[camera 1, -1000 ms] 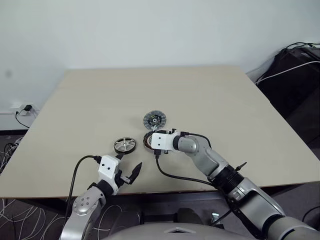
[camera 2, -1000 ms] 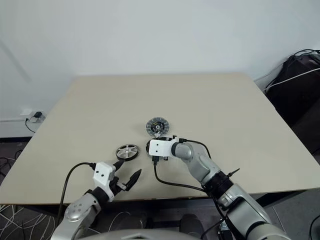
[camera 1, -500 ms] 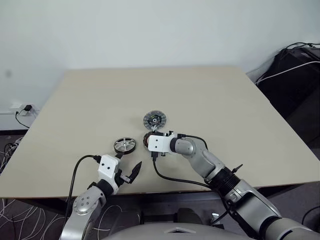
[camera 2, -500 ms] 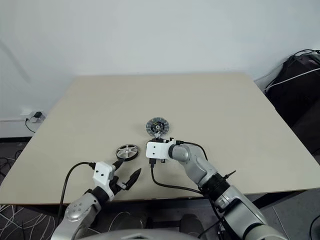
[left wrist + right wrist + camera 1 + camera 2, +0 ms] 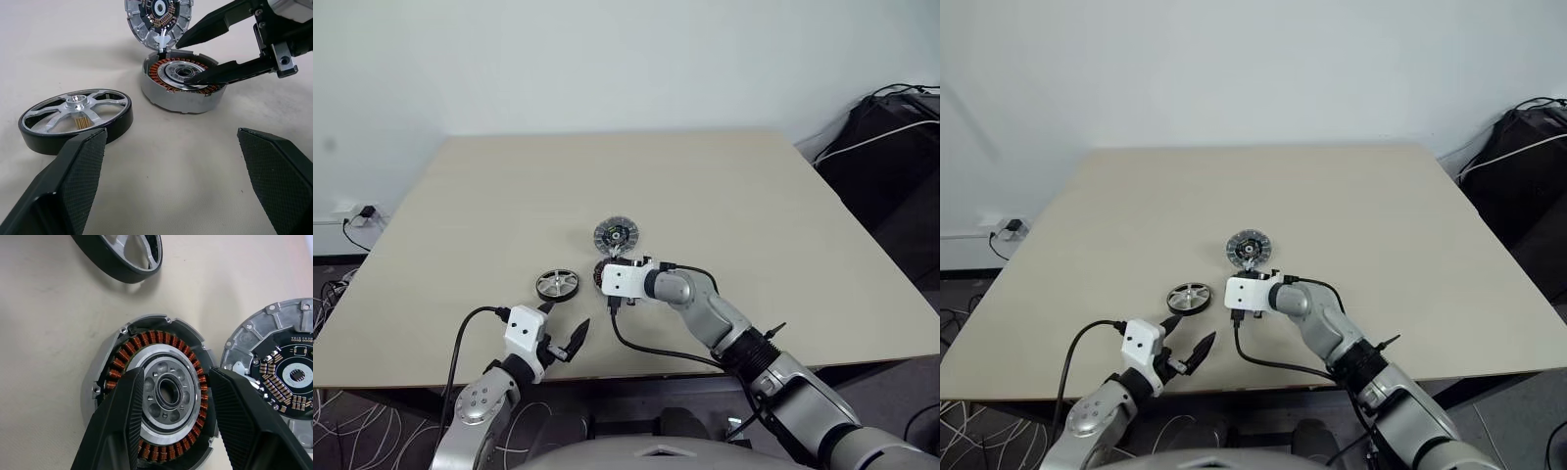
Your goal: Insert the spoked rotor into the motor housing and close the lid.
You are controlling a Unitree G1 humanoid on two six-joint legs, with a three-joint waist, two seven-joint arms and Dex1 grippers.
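Head views — A pale table (image 5: 724, 196) carries three parts near the middle of its near edge: one spoked rotor (image 5: 557, 284), one motor housing (image 5: 601, 273) and one lid (image 5: 617, 235), the lid lying just behind the housing toward the far edge. The right gripper (image 5: 1246, 276) is lowered onto the housing; the left gripper (image 5: 563, 331) hangs at the near edge, close to the rotor and touching nothing.

Left wrist view — The left jaws are seen spread wide and empty. The rotor (image 5: 77, 119) lies flat on the table, apart from the housing (image 5: 182, 83), whose ring of copper windings faces up. One black finger of the right gripper (image 5: 222, 53) rests inside the housing across its pale centre, the other passes outside the wall beside the lid (image 5: 158, 16).

Right wrist view — The right jaws are set at a middling width astride one side of the housing (image 5: 155, 391); whether the wall is actually pinched cannot be told. The lid (image 5: 280, 377) lies with its circuit face up.

The housing is judged to be steadied for insertion — it is best kept level and still, and the rotor brought flat over it with hub centred. No step is yet done.
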